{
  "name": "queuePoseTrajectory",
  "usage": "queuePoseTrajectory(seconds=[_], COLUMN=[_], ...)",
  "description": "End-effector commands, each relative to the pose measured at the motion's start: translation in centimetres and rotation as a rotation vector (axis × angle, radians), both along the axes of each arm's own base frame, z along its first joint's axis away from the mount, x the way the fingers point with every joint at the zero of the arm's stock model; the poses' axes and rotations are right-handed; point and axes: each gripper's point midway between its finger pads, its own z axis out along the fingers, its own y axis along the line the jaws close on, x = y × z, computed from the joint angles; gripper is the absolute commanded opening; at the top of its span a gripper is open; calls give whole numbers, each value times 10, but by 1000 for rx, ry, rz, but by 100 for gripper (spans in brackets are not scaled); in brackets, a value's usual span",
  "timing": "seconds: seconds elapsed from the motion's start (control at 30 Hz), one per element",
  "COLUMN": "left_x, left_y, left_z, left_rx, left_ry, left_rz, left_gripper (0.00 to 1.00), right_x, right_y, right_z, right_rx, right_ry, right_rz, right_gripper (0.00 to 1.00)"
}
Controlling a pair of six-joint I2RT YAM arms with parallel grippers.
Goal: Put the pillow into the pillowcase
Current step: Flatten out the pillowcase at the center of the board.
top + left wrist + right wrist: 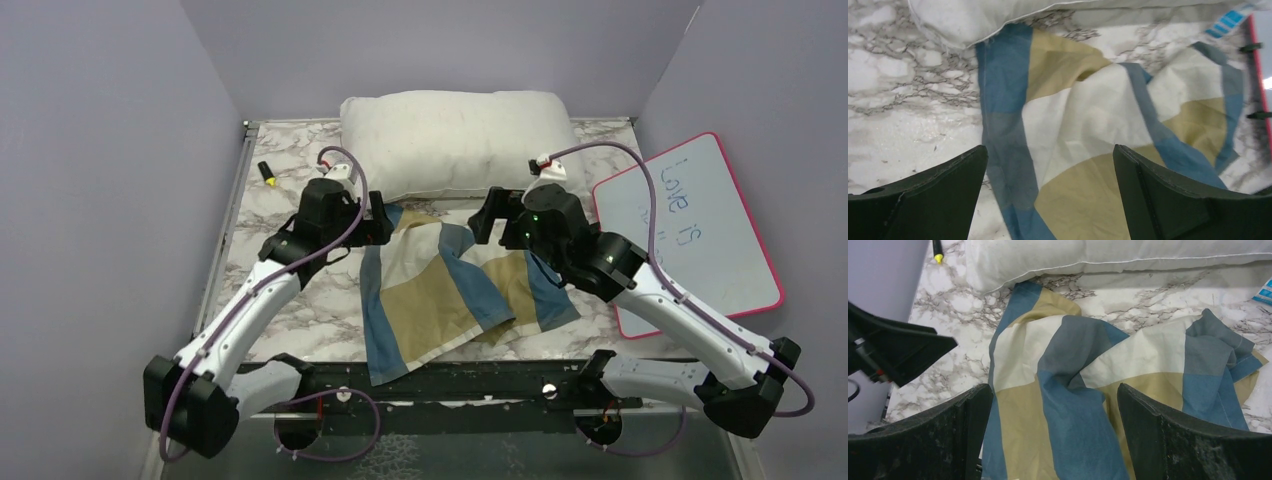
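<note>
Pillow (455, 140) and crumpled pillowcase (440, 290) lie on marble-patterned table (330, 325) between lilac walls (100, 150); both jaws stand apart.

The pillow (455, 140) is seen as a large, plump, off-white rectangular cushion of faintly speckled fabric, with a piped seam along its near edge. It is laid flat with its long side running across the marbled tabletop (262, 210), at 12 o'clock in the overhead view. The pillowcase (450, 290), a thin sack patterned in large blue, tan and cream blocks, is spread out empty at the centre, at 6 o'clock from the pillow. Its far blue-edged corner is found touching the pillow's near edge. The fabric is rumpled and folded through the middle, and its corner at 6 o'clock is carried just past the tabletop's near edge
</note>
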Motion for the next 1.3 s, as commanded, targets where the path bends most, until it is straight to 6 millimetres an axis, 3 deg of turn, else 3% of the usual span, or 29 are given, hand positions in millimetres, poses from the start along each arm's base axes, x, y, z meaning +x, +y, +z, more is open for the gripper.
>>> queuePoseTrajectory(seconds=[0.0,0.2,0.3,0.43,0.57,0.6,0.67,0.7,0.77,0.8,0.9,1.03,1.13,1.27], left_x=[43,128,173,226,255,258,258,254,245,240,221,189,159,125], left_y=[19,16,13,15,13,9,0,-1,-4,-4,-6,-21,-43,-73], left_z=[-27,5,19,6,-37,-50,-65,-68,-63,-53,-17,13,25,10], left_rx=[109,165,182,225,260,270,265,262,249,235,172,73,-48,-131], left_ry=[61,-6,-61,-72,-37,-18,11,22,24,13,-31,-58,-56,34], left_rz=[200,294,318,333,334,310,259,245,215,210,197,86,-21,-79], left_gripper=[99,99,99,99,97,86,46,32,10,2,0,0,0,0], right_x=[-4,-19,-20,-12,-9,-9,-9,-9,-3,3,16,39,44,36], right_y=[13,54,65,66,70,72,70,69,69,68,67,51,38,25], right_z=[-7,-52,-78,-109,-141,-148,-163,-169,-176,-175,-152,-87,-19,92], right_rx=[7,-49,-93,-171,-221,-229,-251,-258,-264,-264,-262,-210,-115,95], right_ry=[-3,87,141,198,242,257,296,305,266,240,195,69,-64,-304], right_rz=[67,327,385,365,383,392,376,365,357,336,282,114,31,17], right_gripper=[100,100,100,100,100,100,98,95,84,70,40,4,0,1])
